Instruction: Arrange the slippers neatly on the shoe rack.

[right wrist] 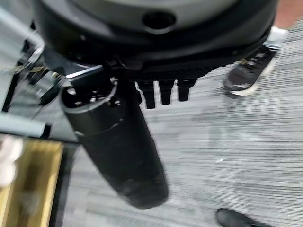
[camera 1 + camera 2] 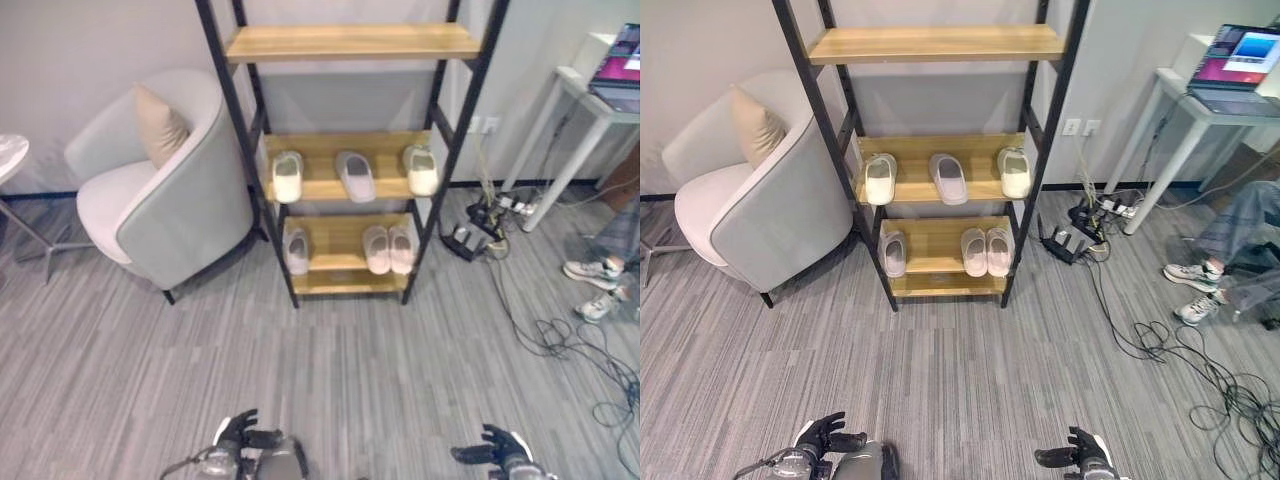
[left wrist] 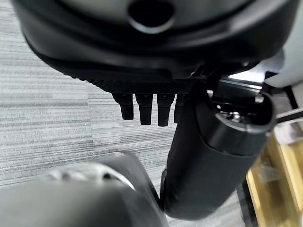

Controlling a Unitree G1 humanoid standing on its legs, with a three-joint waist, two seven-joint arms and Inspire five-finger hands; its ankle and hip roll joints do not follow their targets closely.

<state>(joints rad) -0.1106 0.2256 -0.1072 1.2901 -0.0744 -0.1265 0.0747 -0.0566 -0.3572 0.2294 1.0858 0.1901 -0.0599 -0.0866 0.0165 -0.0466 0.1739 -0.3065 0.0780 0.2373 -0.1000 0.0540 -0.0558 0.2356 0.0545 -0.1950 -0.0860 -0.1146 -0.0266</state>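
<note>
The black-framed shoe rack with wooden shelves [image 2: 352, 42] stands well ahead of both hands. On its middle shelf lie three pale, soft slippers [image 2: 356, 175], spaced apart, heels toward the wall. On the lowest shelf a single cream slipper [image 2: 296, 249] lies at the left and a touching pair of cream slippers [image 2: 388, 248] at the right. The left hand [image 2: 243, 435] and right hand [image 2: 497, 448] hang low over the striped grey carpet [image 2: 330, 370], fingers loosely extended, holding nothing. A rounded grey armchair [image 2: 170, 190] sits just left of the rack.
</note>
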